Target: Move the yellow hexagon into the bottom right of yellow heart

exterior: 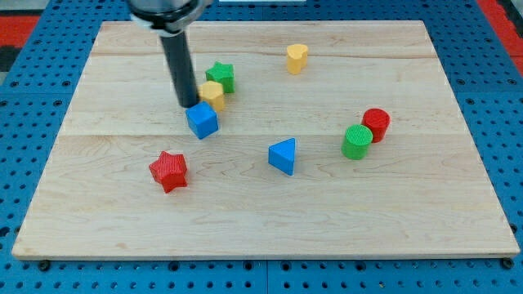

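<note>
Tip (pixel 187 104) at 9 o'clock of yellow hexagon (pixel 212 95), touching or nearly; set to shove toward 3 o'clock. Yellow heart (pixel 297 58) well apart at 2 o'clock. No claw; nothing grasped.

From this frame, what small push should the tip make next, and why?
Probably a short push toward the view's right: my tip sits just left of the yellow hexagon, which is wedged between the green star and blue cube, while the yellow heart lies far right.
</note>
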Robot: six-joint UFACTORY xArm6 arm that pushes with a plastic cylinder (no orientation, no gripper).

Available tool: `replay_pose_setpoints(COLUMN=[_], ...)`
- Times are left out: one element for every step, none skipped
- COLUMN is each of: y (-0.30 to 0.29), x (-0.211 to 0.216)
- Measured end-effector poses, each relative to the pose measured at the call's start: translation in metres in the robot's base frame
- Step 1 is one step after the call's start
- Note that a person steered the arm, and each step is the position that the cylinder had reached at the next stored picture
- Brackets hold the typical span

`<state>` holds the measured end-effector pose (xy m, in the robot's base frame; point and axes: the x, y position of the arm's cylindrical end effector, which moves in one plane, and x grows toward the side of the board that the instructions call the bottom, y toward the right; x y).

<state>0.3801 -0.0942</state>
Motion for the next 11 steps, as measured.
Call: replay_pose_setpoints(y=[0.049,0.091,0.132,0.167,0.203,0.21,0.209,0.211,0.164,0.146,0.157], x=[0.0,0.0,-0.005,-0.029,-0.06,-0.04,-0.033,-0.033,-0.026,-0.039,-0.069])
